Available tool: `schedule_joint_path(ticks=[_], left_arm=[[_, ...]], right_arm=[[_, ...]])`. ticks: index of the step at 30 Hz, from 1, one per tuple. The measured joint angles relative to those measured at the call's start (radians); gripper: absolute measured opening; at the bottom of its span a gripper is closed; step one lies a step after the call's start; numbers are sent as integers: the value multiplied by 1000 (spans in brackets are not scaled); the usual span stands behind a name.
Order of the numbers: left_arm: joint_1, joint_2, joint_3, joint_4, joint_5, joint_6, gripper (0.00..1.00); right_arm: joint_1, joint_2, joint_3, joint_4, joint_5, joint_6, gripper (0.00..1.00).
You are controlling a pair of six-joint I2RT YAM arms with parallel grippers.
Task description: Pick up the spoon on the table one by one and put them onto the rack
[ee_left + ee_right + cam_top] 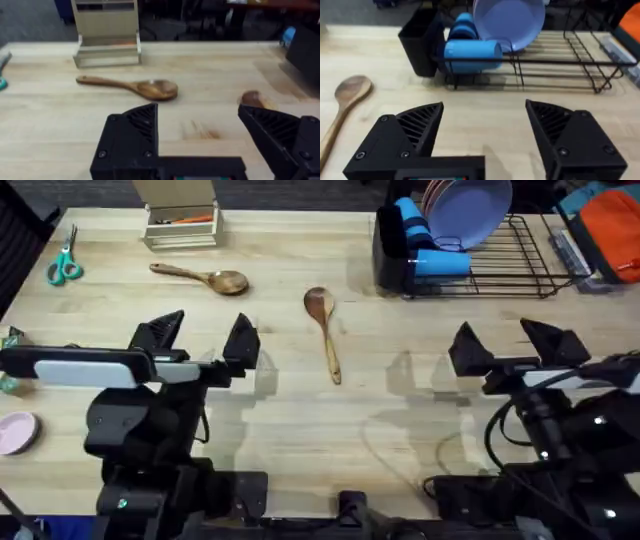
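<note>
Two brown wooden spoons lie on the table [400, 410]. One spoon [203, 276] rests at the back left, bowl pointing right; the left wrist view has it [131, 87] ahead of the fingers. The other spoon [324, 330] lies mid-table, bowl away from me, and its bowl [351, 91] appears in the right wrist view. The black wire rack [500, 265] with its tall black caddy [390, 250] stands at the back right, holding blue cups and a plate. My left gripper [205, 338] hovers open, empty, in front of the back-left spoon. My right gripper [507, 345] is open and empty before the rack [560, 60].
A tan wooden box [181, 225] stands at the back left, teal-handled scissors [64, 264] near the left edge, a pink dish [15, 432] at the front left. An orange object [610, 220] sits beyond the rack at the far right.
</note>
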State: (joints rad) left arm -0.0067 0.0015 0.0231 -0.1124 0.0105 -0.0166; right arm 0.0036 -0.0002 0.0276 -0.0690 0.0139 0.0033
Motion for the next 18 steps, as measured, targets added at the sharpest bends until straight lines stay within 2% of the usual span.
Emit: schedule_joint_path(ticks=[3, 6, 10, 14, 18], left_arm=[[0, 1, 61, -99, 0, -1, 992], [0, 7, 143, -145, -4, -1, 992], [0, 65, 279, -195, -7, -1, 992], [0, 186, 408, -242, -8, -1, 992], [0, 358, 539, -255, -8, 8, 991]], right_arm=[[0, 0, 59, -132, -8, 0, 994], [0, 2, 119, -259, -8, 0, 994], [0, 54, 242, -290, -8, 0, 994], [0, 149, 380, -284, -7, 0, 994], [0, 309, 516, -289, -3, -1, 994]])
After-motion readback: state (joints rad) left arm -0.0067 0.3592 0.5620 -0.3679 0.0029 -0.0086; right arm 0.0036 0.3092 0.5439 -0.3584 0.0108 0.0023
